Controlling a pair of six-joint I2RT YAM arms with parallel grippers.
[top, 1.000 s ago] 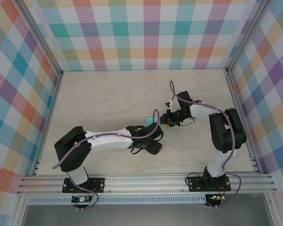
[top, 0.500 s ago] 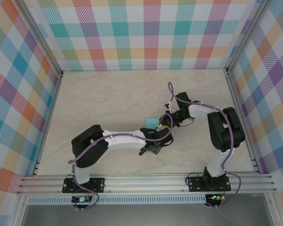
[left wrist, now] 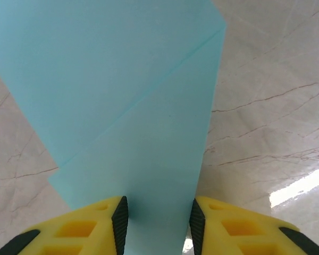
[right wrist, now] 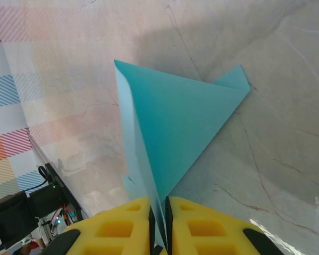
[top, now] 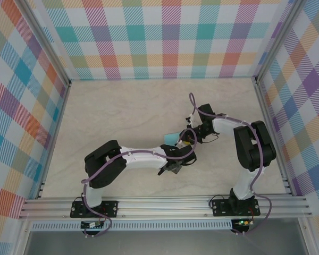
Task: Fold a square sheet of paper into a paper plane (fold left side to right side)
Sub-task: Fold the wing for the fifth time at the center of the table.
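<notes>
**Desk:** What's on your screens?

**Me:** I see the pale table [top: 122, 111]. My left arm [top: 143, 156] and right arm [top: 252, 143] reach in and meet just right of its middle. The light turquoise paper [top: 170, 137] sits at their tips, creased and folded to a point.

**Desk:** Who has it?

**Me:** My right gripper [right wrist: 159, 220]. Its yellow fingers [right wrist: 122, 223] are almost together and pinch the narrow end of the paper [right wrist: 175, 133]. The sheet fans out from them above the table.

**Desk:** And the left?

**Me:** My left gripper [left wrist: 157, 220] stands partly apart. A strip of the paper [left wrist: 138, 133] runs flat between its black pads [left wrist: 120, 218]. I can't tell whether the pads touch its edges.
</notes>
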